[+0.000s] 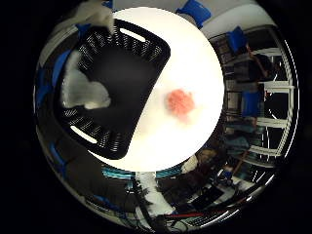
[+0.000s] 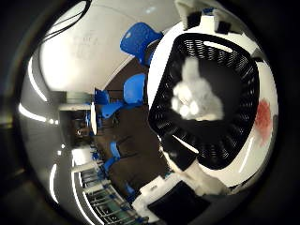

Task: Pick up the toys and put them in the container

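Over the basket (image 1: pixel 157 52) is where your hand (image 2: pixel 199 183) hangs now, with the palm looking down into it. Only bits of the hand show at the edges, so you cannot tell if it is spread or curled. The basket is black, with slots in its walls, and it sits on a round white table (image 1: pixel 197 53). A white fuzzy thing (image 2: pixel 197 96) shows against the basket's dark floor. It looks like a soft toy, but you cannot tell if it lies on the floor or hangs just above it. Nothing else shows in the basket. Think of the table as a clock, with the basket at 9 o'clock. Then the pink toy (image 1: pixel 180 102) lies just past the middle, toward 3 o'clock. It sits on the bare table, near the basket's long side but not touching it. It looks like a round, bumpy lump, so no side is the long one. That toy is still out, so the job is not done. I think you will need to go from the basket toward 3 o'clock, then down onto the pink toy.
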You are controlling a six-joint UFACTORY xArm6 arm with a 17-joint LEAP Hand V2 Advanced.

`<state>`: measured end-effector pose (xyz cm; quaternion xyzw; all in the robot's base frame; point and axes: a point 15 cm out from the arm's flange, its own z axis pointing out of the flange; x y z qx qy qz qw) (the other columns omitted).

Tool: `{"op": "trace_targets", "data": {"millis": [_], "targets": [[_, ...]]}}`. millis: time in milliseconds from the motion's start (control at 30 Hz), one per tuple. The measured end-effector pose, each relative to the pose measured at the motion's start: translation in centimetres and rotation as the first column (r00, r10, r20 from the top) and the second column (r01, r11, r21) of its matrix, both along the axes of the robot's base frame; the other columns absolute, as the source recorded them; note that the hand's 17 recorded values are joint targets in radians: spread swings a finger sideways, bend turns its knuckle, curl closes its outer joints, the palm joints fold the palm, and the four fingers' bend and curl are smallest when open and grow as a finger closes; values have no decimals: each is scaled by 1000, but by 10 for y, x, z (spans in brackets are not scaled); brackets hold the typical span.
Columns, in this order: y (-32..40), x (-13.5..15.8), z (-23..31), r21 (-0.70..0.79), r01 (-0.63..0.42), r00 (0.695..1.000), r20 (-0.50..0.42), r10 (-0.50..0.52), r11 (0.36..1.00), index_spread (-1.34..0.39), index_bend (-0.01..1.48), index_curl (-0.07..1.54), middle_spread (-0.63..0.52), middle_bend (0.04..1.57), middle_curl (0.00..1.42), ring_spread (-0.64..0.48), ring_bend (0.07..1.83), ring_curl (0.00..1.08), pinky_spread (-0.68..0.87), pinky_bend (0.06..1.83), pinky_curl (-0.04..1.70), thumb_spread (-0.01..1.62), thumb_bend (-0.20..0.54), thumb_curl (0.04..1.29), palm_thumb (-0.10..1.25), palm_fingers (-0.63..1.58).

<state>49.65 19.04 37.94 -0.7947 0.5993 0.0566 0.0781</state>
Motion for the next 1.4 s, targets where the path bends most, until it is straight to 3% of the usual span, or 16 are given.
{"op": "trace_targets", "data": {"millis": [133, 367, 633, 800, 1067, 1400], "targets": [[-8, -5, 2, -4, -17, 1000, -15, 17, 1000, -479, 188, 398, 32, 350, 319, 202, 569, 247, 481, 750, 474, 1132, -26, 359, 547, 7], [-55, -13, 18, -18, 35, 999, -32, -35, 999, -388, 160, 326, 96, 289, 315, 234, 489, 225, 502, 674, 387, 1130, -25, 313, 495, 55], [-124, -26, 52, -23, 135, 991, -3, -135, 991, -304, 151, 286, 179, 251, 316, 263, 461, 224, 506, 651, 341, 1127, -23, 291, 465, 77], [-188, -22, 52, -27, 245, 970, 1, -245, 969, -262, 152, 271, 205, 236, 319, 285, 453, 226, 503, 658, 324, 1126, -22, 289, 457, 68], [-249, -25, 11, -69, 322, 945, -41, -325, 944, -227, 151, 261, 217, 225, 322, 302, 430, 229, 512, 661, 302, 1131, -21, 285, 450, 54], [-271, -13, -64, -103, 362, 930, -32, -367, 927, -221, 150, 254, 217, 219, 323, 295, 428, 236, 496, 670, 289, 1128, -21, 288, 455, 58]]}}
